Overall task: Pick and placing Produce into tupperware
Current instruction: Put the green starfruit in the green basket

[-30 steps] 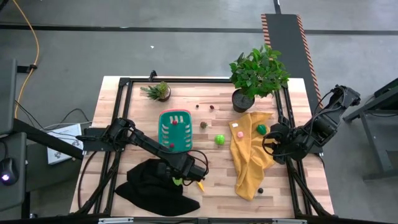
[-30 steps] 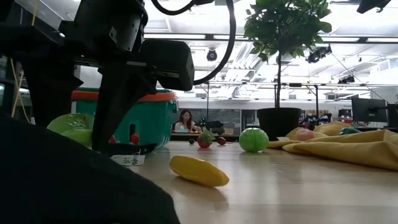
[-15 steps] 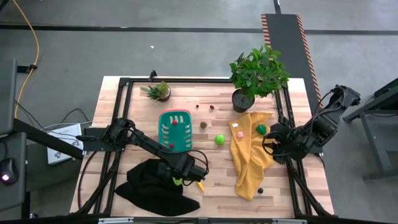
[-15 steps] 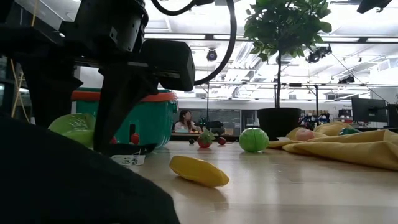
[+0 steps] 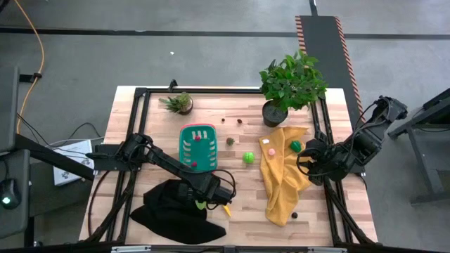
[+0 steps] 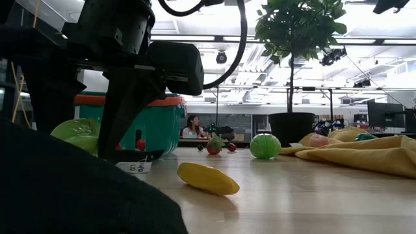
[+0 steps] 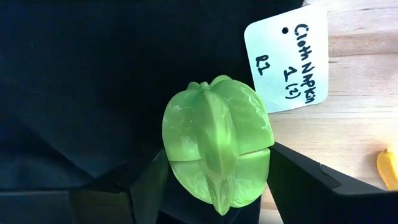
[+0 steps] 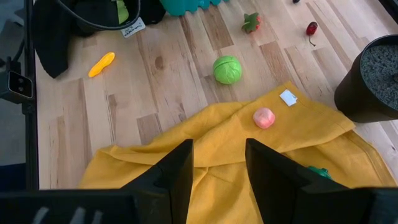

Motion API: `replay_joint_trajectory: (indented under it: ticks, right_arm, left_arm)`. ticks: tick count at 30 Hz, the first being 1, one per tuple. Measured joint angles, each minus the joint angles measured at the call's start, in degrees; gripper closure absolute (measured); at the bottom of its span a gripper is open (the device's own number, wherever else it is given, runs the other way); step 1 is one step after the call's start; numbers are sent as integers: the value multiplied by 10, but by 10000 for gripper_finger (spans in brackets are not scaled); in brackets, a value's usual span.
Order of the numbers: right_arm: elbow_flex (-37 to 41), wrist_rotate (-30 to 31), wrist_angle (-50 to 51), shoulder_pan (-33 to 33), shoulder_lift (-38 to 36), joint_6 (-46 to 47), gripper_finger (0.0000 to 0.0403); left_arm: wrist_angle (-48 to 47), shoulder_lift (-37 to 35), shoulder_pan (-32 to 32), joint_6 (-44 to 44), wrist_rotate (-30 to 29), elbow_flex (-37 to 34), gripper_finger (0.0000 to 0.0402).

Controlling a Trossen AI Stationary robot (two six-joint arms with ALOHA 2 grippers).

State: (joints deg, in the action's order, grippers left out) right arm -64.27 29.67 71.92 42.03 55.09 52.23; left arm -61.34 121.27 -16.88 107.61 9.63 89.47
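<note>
My left gripper [image 7: 214, 177] pinches the green starfruit [image 7: 217, 142] over the black cloth [image 7: 81, 81], ready for carrying to the basket [image 5: 197, 146].

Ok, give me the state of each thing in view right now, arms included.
Left gripper: shut on green star fruit, over black cloth.
Right gripper: open, empty, above yellow cloth.
Teal basket: upright, red piece inside.
Banana: loose on table.
Green ball: loose on table.

Black cloth [image 5: 172, 207], yellow cloth [image 5: 283, 184] — two potted plants [image 5: 292, 84]
</note>
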Motion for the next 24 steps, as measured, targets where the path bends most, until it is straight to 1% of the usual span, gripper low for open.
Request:
replay_joint_trajectory:
  ticks: [9,24]
  right_arm:
    - [0,0,0,0,0,0,265]
    - [0,0,0,0,0,0,265]
  left_arm:
    - [-1,0,0,0,0,0,178]
    - [0,0,0,-1,-1,0,173]
